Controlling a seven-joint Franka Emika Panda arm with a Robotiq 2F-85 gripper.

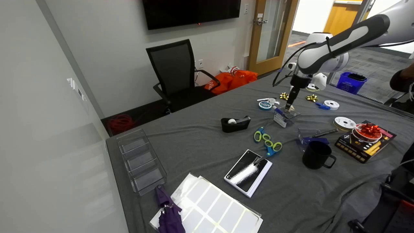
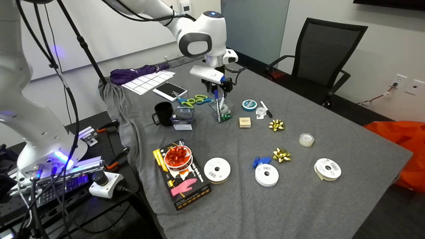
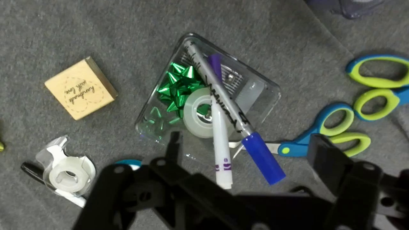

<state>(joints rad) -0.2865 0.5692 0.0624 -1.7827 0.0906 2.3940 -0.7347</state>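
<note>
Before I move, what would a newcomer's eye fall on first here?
Probably the shiny red bow, stacked above the black box in both exterior views. In the wrist view, the blue-capped marker pokes out of the clear container towards the open gripper, and a metallic green bow glints inside.

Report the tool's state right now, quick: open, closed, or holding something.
Tool: open, holding nothing; in the wrist view, the blue-capped marker shows between its spread jaws, ungripped.
</note>
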